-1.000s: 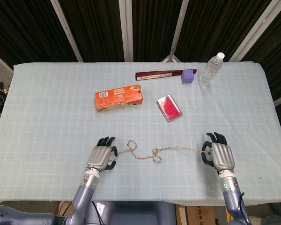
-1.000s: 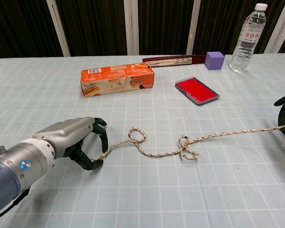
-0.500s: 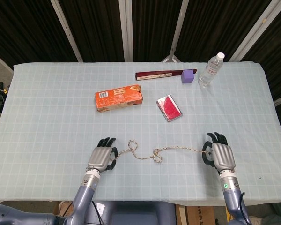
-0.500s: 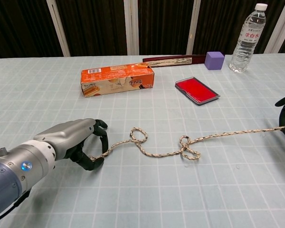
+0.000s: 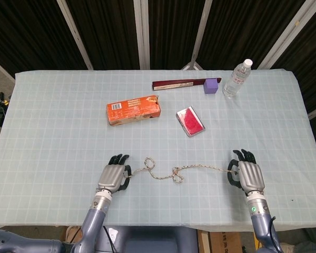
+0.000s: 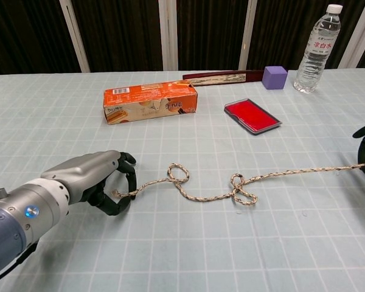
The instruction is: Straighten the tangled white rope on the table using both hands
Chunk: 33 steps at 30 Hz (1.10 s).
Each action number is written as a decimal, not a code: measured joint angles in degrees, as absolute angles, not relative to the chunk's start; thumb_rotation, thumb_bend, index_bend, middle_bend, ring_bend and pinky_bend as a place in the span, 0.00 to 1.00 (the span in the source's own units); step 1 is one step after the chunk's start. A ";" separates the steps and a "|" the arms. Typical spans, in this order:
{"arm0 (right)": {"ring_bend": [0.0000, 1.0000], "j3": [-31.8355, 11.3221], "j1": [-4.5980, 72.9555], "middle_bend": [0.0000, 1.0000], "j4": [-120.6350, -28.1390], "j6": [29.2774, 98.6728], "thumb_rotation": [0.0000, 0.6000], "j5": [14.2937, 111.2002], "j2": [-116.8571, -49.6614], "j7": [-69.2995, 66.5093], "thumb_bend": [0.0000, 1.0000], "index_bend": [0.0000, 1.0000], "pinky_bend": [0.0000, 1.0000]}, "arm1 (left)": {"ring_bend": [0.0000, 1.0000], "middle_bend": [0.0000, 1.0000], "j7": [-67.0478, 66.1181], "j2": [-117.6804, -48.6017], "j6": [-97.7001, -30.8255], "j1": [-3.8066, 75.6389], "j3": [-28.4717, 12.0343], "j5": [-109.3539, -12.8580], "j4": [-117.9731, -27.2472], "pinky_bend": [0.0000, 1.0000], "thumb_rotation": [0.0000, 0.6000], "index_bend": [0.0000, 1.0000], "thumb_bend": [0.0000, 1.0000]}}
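The tangled white braided rope (image 6: 213, 194) lay mid-pull with two small loops left. Your left hand (image 6: 94, 182) and right hand (image 5: 249, 175) each had fingers curled, pinching one end. Next, I judged, you needed a wider outward pull.

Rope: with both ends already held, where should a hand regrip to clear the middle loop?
Probably the small loop midway along the rope, pinched from above: it lies flat on the table, free, while the left hand and right hand hold the ends.
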<state>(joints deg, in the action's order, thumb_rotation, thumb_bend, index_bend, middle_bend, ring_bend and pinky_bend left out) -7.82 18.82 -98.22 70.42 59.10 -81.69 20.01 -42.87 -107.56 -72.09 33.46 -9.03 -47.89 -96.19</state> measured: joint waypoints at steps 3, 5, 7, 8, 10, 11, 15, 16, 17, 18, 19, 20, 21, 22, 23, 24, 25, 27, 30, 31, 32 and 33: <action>0.00 -7.75 18.82 0.17 -98.15 70.42 1.00 59.09 -81.71 20.08 0.49 0.58 0.00 | 0.00 0.08 -42.81 -107.29 -72.15 33.50 -9.07 -47.94 -96.30 0.00 1.00 0.53 0.62; 0.00 -7.72 18.83 0.17 -98.06 70.43 1.00 59.08 -81.74 20.11 0.49 0.58 0.00 | 0.00 0.08 -42.85 -106.94 -72.27 33.52 -9.09 -47.96 -96.37 0.00 1.00 0.53 0.62; 0.00 -7.70 18.82 0.17 -98.04 70.43 1.00 59.07 -81.74 20.11 0.49 0.58 0.00 | 0.00 0.08 -42.89 -106.49 -72.34 33.53 -9.14 -47.90 -96.50 0.00 1.00 0.54 0.63; 0.00 -7.70 18.81 0.17 -98.03 70.44 1.00 59.06 -81.74 20.09 0.49 0.58 0.00 | 0.00 0.08 -42.89 -106.35 -72.35 33.54 -9.17 -47.87 -96.56 0.00 1.00 0.54 0.63; 0.00 -7.68 18.82 0.17 -98.00 70.44 1.00 59.04 -81.73 20.12 0.49 0.58 0.00 | 0.00 0.09 -42.88 -106.03 -72.38 33.55 -9.23 -47.80 -96.65 0.00 1.00 0.54 0.64; 0.00 -7.66 18.81 0.17 -97.97 70.45 1.00 59.05 -81.73 20.14 0.49 0.58 0.00 | 0.00 0.09 -42.87 -105.88 -72.41 33.55 -9.24 -47.78 -96.68 0.00 1.00 0.54 0.64; 0.00 -7.54 18.81 0.17 -97.90 70.44 1.00 59.12 -81.74 20.23 0.49 0.58 0.00 | 0.00 0.09 -42.68 -105.34 -72.49 33.48 -9.31 -47.68 -96.79 0.00 1.00 0.55 0.66; 0.00 -7.49 18.80 0.17 -97.86 70.46 1.00 59.16 -81.77 20.29 0.49 0.58 0.00 | 0.00 0.09 -42.59 -105.11 -72.54 33.45 -9.35 -47.66 -96.80 0.00 1.00 0.55 0.67; 0.00 -7.45 18.80 0.17 -97.85 70.46 1.00 59.16 -81.79 20.32 0.49 0.58 0.00 | 0.00 0.09 -42.50 -104.92 -72.56 33.43 -9.38 -47.66 -96.80 0.00 1.00 0.55 0.67; 0.00 -7.42 18.79 0.17 -97.85 70.47 1.00 59.17 -81.81 20.34 0.49 0.58 0.00 | 0.00 0.09 -42.40 -104.75 -72.59 33.40 -9.41 -47.67 -96.80 0.00 1.00 0.55 0.67; 0.00 -7.37 18.78 0.17 -97.82 70.48 1.00 59.20 -81.82 20.39 0.49 0.58 0.00 | 0.00 0.09 -42.27 -104.48 -72.62 33.36 -9.44 -47.70 -96.80 0.00 1.00 0.55 0.67; 0.00 -7.34 18.78 0.17 -97.79 70.49 1.00 59.22 -81.84 20.42 0.49 0.58 0.00 | 0.00 0.09 -42.16 -104.26 -72.63 33.33 -9.46 -47.72 -96.80 0.00 1.00 0.56 0.67; 0.00 -7.33 18.78 0.17 -97.75 70.49 1.00 59.22 -81.85 20.44 0.49 0.58 0.00 | 0.00 0.09 -42.06 -104.03 -72.63 33.32 -9.48 -47.74 -96.80 0.00 1.00 0.56 0.67; 0.00 -7.31 18.78 0.17 -97.71 70.49 1.00 59.23 -81.84 20.48 0.49 0.58 0.00 | 0.00 0.09 -41.94 -103.71 -72.63 33.30 -9.50 -47.80 -96.81 0.00 1.00 0.56 0.67; 0.00 -7.29 18.77 0.17 -97.66 70.49 1.00 59.18 -81.81 20.53 0.49 0.58 0.00 | 0.00 0.09 -41.89 -103.42 -72.68 33.27 -9.54 -47.85 -96.79 0.00 1.00 0.56 0.67; 0.00 -7.28 18.76 0.17 -97.60 70.47 1.00 59.11 -81.76 20.57 0.49 0.58 0.00 | 0.00 0.09 -41.84 -103.04 -72.78 33.23 -9.60 -47.89 -96.78 0.00 1.00 0.56 0.67; 0.00 -7.27 18.76 0.17 -97.56 70.44 1.00 59.07 -81.72 20.61 0.49 0.58 0.00 | 0.00 0.09 -41.73 -102.47 -72.81 33.18 -9.66 -47.95 -96.83 0.00 1.00 0.56 0.67; 0.00 -7.23 18.74 0.17 -97.51 70.42 1.00 59.03 -81.68 20.65 0.49 0.58 0.00 | 0.00 0.10 -41.52 -101.66 -72.78 33.11 -9.75 -48.02 -96.94 0.00 1.00 0.56 0.67; 0.00 -7.17 18.72 0.17 -97.48 70.39 1.00 58.96 -81.63 20.75 0.49 0.58 0.00 | 0.00 0.10 -41.21 -100.51 -72.76 32.96 -9.87 -48.05 -97.16 0.00 1.00 0.56 0.67; 0.00 -7.16 18.71 0.17 -97.47 70.39 1.00 58.95 -81.62 20.78 0.49 0.58 0.00 | 0.00 0.10 -41.12 -100.04 -72.74 32.91 -9.89 -48.06 -97.24 0.00 1.00 0.56 0.67; 0.00 -7.14 18.71 0.17 -97.49 70.40 1.00 58.96 -81.61 20.79 0.49 0.58 0.00 | 0.00 0.10 -41.07 -99.70 -72.74 32.86 -9.90 -48.07 -97.29 0.00 1.00 0.56 0.67; 0.00 -7.14 18.70 0.17 -97.51 70.42 1.00 58.97 -81.59 20.80 0.49 0.58 0.00 | 0.00 0.10 -41.02 -99.34 -72.75 32.81 -9.90 -48.10 -97.33 0.00 1.00 0.56 0.67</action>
<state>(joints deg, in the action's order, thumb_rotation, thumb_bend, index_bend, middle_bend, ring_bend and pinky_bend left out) -7.14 18.70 -97.51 70.42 58.97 -81.59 20.80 -41.02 -99.34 -72.75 32.81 -9.90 -48.10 -97.33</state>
